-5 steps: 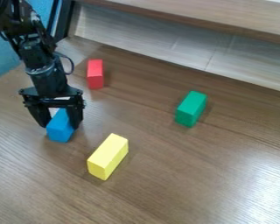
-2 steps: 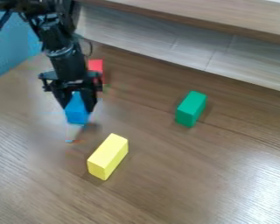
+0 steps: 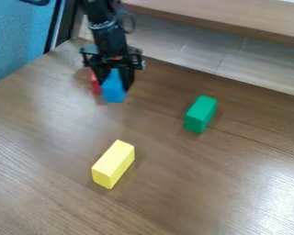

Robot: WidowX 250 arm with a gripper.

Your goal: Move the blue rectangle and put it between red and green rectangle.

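Gripper (image 3: 115, 84) clasps the blue block (image 3: 114, 88) by its sides at far left, near the red block (image 3: 95, 84), likely to lower it between that and the green block (image 3: 200, 114).

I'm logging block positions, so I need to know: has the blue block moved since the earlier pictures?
Yes: the blue block has moved up and right in the view, nearer the green block.

Black arm (image 3: 108, 34) at upper left, hand (image 3: 115, 87) downward, fingers (image 3: 129, 79) apart
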